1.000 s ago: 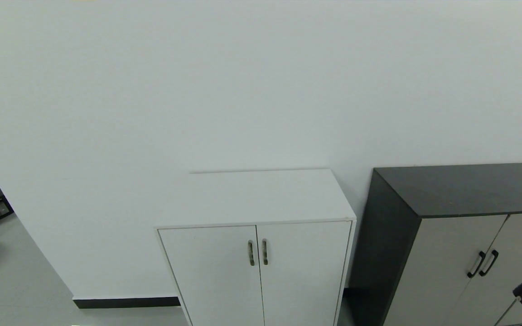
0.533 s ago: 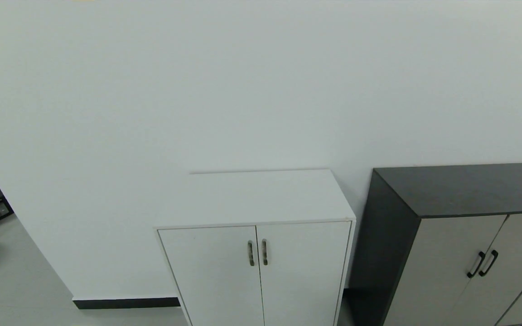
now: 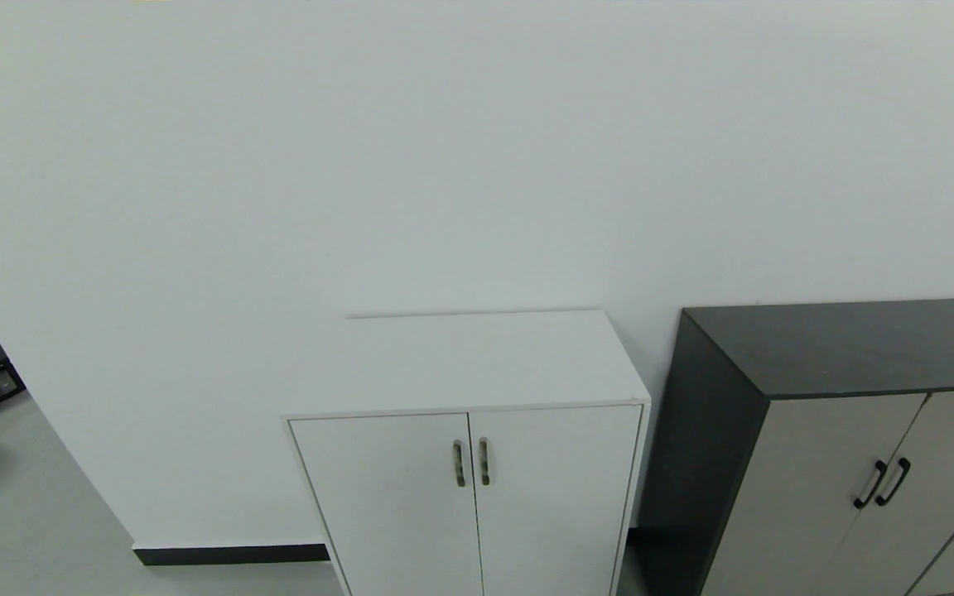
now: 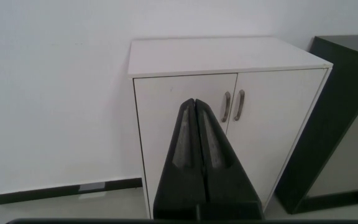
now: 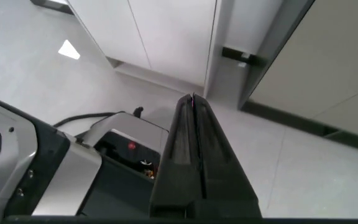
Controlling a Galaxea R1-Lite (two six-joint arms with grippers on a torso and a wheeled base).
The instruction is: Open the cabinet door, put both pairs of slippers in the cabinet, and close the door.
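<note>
A plain white wall (image 3: 444,165) takes up most of the head view, with a dark strip (image 3: 228,553) along its foot and grey floor (image 3: 13,513) on the left. Two cabinets stand against it, side by side. The bigger one, on the right, is a dark cabinet (image 3: 841,348) with grey doors and a pair of black handles (image 3: 883,483). Just to its left, with a narrow gap between, stands the white cabinet (image 3: 477,364) – both of its doors are shut, meeting in the middle, and its top is bare. Two slim metal handles (image 3: 470,462) sit upright on either side of the seam, near the upper part of the doors.

The left claw (image 4: 195,102) is held in front of the white cabinet, well apart from it and pointing at its front; its two dark fingers (image 4: 182,143) are pressed flat together with nothing between them. The right claw (image 5: 193,98) points down at the floor near the feet of the two cabinets – its fingers are likewise closed tight on nothing.
</note>
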